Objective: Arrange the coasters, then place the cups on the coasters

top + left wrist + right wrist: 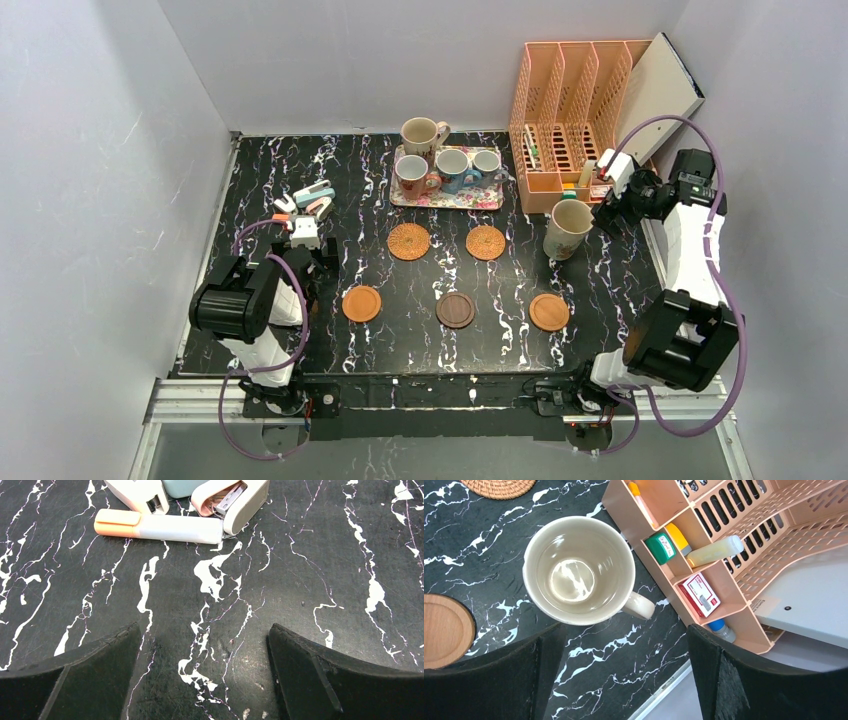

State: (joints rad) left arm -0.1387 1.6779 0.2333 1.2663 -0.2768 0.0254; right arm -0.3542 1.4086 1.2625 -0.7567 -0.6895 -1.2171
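right claw (623, 630) hangs wide open and empty; the cream cup (576, 570) stands upright just ahead on the table (484, 565), beside the peach rack (724, 575), handle pointing back between the fingers (499, 680), smooth coaster (439, 630) near.

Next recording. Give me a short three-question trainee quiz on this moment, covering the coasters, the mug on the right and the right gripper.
1. Multiple choice: how many coasters have anything standing on them? A) none B) two C) all five
2. True or false: the right gripper is shut on the cream mug beside the peach organizer.
3. Fill in: in the near row, the dark brown coaster lies between two smooth ______ coasters.
Key: 1 A. 2 False: its jaws stand wide open, clear of the mug. 3 orange-brown.
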